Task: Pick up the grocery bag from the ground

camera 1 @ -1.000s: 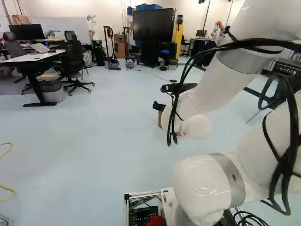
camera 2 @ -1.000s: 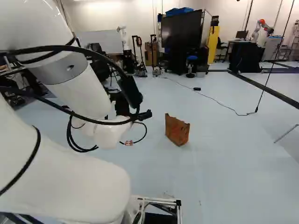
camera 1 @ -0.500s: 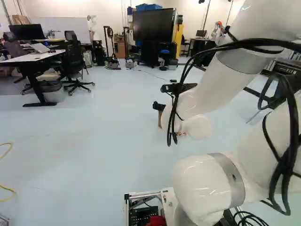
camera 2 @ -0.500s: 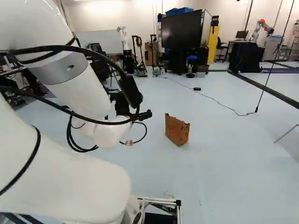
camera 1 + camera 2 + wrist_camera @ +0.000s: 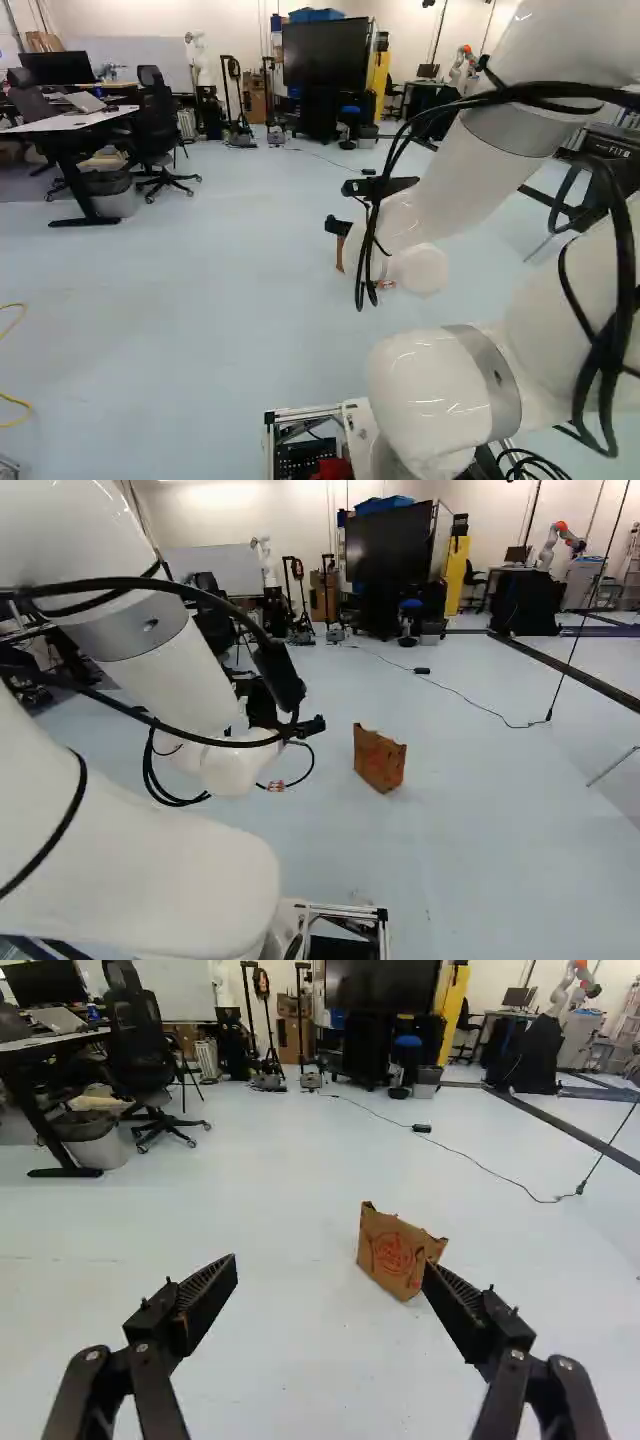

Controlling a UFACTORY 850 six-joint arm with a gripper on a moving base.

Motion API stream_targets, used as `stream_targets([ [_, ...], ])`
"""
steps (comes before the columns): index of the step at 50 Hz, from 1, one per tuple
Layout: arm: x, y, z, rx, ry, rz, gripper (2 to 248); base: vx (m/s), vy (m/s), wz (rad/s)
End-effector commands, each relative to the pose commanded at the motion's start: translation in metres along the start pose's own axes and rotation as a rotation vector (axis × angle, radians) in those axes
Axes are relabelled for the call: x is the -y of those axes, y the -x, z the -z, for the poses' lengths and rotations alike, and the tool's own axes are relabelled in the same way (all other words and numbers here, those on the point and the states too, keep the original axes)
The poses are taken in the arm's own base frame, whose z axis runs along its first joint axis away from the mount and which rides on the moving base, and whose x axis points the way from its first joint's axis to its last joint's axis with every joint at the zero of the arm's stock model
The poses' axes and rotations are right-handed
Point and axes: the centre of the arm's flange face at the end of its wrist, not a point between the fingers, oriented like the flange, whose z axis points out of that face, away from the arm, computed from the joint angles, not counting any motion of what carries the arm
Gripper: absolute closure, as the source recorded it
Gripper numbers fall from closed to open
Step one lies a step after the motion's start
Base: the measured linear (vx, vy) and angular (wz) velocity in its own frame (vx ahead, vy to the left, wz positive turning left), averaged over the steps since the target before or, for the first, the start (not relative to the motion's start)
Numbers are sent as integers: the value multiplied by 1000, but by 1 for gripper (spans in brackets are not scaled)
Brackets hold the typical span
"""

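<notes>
The fingers (image 5: pixel 205 1302) stand spread, but driving straight ahead could tip the bag (image 5: pixel 395 1253), since it sits off-centre, nearer one finger's line than the other's.

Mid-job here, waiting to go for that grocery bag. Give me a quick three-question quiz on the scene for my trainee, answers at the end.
1. True or false: the gripper is open.
2. Where does the brown paper bag stand?
A) On the desk
B) On the floor, ahead of the gripper
C) Against the office chair
3. Fill in the colour: the print on the bag's side, seen in the wrist view, is ____.

Key: 1. True; 2. B; 3. red
</notes>
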Motion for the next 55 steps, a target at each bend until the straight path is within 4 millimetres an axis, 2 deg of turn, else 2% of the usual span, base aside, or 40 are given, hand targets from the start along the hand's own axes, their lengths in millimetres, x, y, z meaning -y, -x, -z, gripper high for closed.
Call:
stream_targets([
  [19, 0, 0, 0, 0, 0, 0, 3, 22, 0, -4],
  [55, 0, 0, 0, 0, 0, 0, 3, 238, 0, -31],
])
